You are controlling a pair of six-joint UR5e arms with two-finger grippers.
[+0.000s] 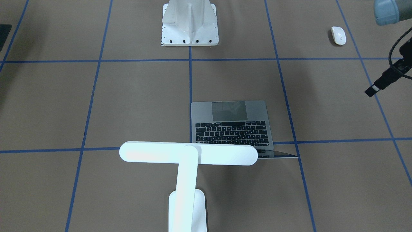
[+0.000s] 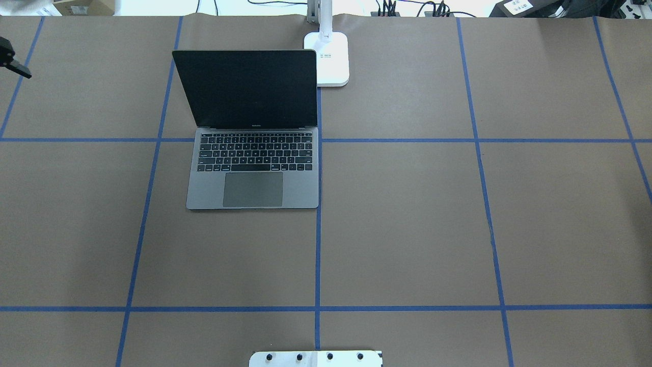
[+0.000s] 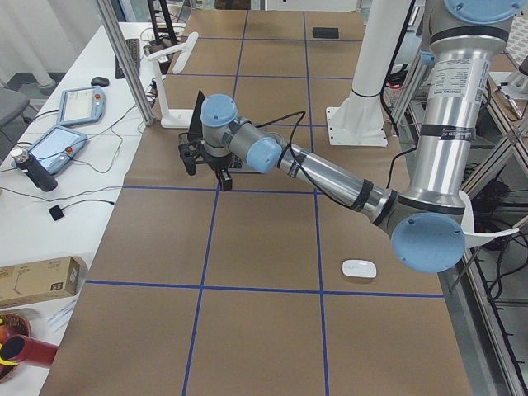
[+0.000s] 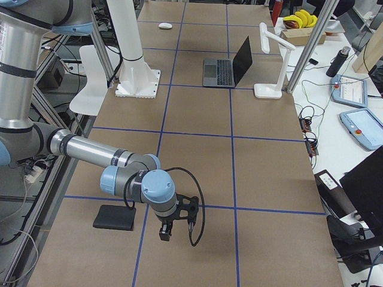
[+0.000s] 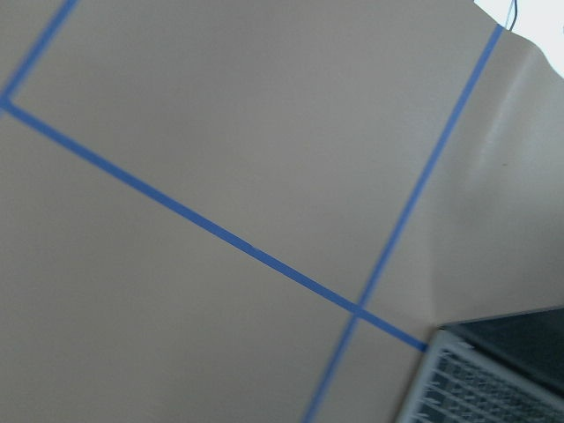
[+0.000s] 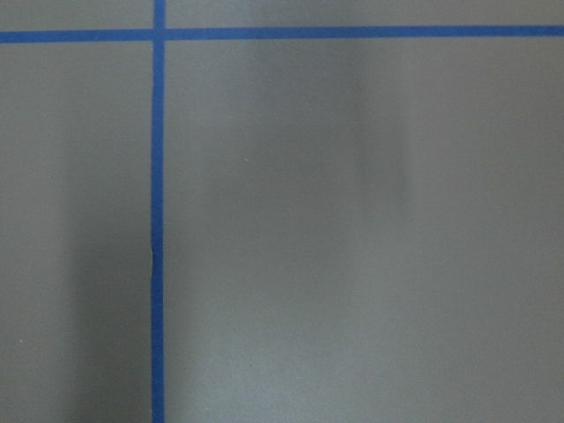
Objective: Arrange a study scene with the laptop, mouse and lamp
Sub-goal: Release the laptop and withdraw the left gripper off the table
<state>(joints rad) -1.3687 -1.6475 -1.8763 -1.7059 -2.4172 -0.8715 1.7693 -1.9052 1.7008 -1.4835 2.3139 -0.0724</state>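
Right wrist feed: brown counter (image 6: 352, 229) crossed by blue tape.
I see a horizontal tape line (image 6: 352, 33) running near the top edge and a vertical tape line (image 6: 159, 220) running down the left side. They cross at upper left, and a soft shadow dims the lower left.

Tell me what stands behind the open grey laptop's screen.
The white T-shaped desk lamp stands there, base near the grey metal laptop's right rear corner. Its bar head hides part of the hinge from the front-facing view; overhead, the screen covers the table just behind it.
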